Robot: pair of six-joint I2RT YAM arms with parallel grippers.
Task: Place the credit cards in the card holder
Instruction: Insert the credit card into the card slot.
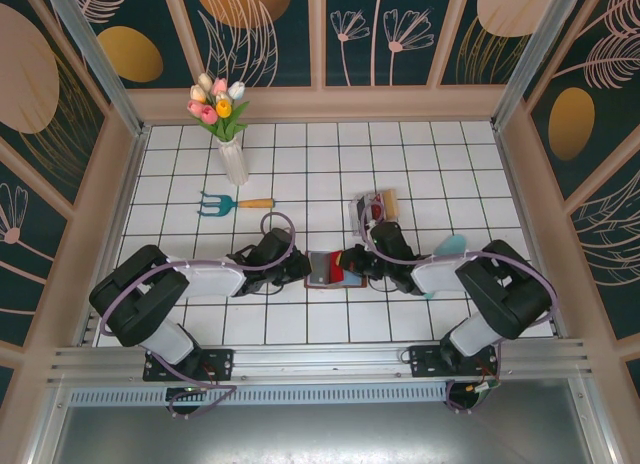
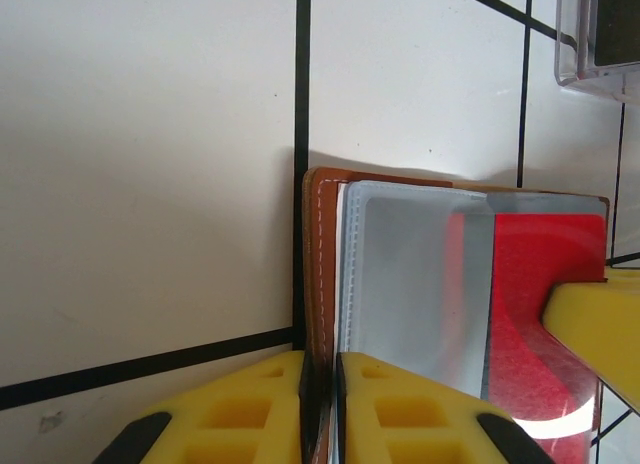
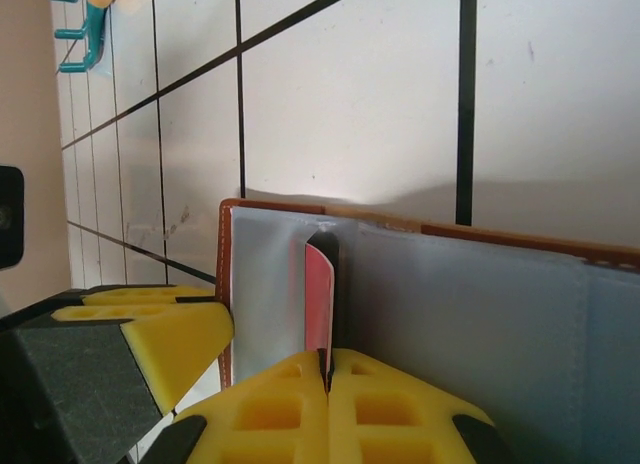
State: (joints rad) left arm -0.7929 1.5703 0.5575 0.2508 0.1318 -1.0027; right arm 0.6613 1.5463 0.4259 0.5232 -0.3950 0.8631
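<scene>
The brown leather card holder (image 1: pixel 322 268) lies open on the white tiles between my two grippers. My left gripper (image 2: pixel 322 360) is shut on the leather edge of the card holder (image 2: pixel 322 234), beside its clear sleeves. A red credit card (image 2: pixel 545 314) lies partly inside a sleeve. My right gripper (image 3: pixel 327 356) is shut on that red card (image 3: pixel 319 299), seen edge-on, its far end inside the sleeve of the card holder (image 3: pixel 480 304). From above, the left gripper (image 1: pixel 300 268) and right gripper (image 1: pixel 356 263) are a little apart at the wallet.
A clear plastic card rack (image 1: pixel 373 210) with more cards stands just behind the right gripper. A teal garden fork (image 1: pixel 232 203) and a vase of tulips (image 1: pixel 231 154) sit at the back left. A teal object (image 1: pixel 450 246) lies by the right arm. Walls enclose the table.
</scene>
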